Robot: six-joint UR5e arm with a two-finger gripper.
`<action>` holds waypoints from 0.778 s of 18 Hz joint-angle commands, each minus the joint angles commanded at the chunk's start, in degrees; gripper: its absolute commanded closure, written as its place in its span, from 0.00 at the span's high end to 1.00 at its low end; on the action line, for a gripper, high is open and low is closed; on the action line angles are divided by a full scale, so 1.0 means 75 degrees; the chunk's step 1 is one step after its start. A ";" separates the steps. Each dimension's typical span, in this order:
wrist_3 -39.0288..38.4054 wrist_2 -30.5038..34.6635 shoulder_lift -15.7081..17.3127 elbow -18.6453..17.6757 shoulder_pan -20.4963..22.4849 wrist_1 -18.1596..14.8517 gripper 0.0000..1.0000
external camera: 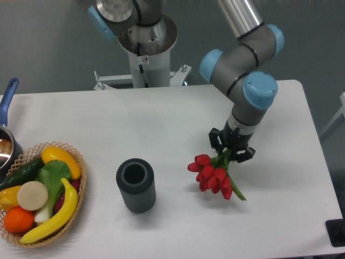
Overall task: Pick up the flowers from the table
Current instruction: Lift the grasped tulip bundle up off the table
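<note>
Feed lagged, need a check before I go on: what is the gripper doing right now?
Gripper: jaws closed on the stems of the flowers.

Black two-finger gripper (232, 152) over right half of large white rectangular table (178, 113), closed on green stems of red tulip bunch (214, 176). Buds just below-left of fingers (216, 141), stem ends below-right. Dark ribbed cylindrical cup (136, 185) well left of fingers, upright on table. Wicker basket of fruit and vegetables (40, 191) far left, at table edge. Blue-handled pot (6, 135) behind basket.
</note>
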 joint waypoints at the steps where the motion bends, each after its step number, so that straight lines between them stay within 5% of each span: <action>1: -0.0012 0.0000 0.0199 0.0000 0.0000 -0.0012 0.37; 4: -0.0338 -0.0279 0.0727 0.0035 0.0035 -0.0012 0.37; 14: -0.1500 -0.3233 0.1689 0.0258 0.0808 0.0000 0.37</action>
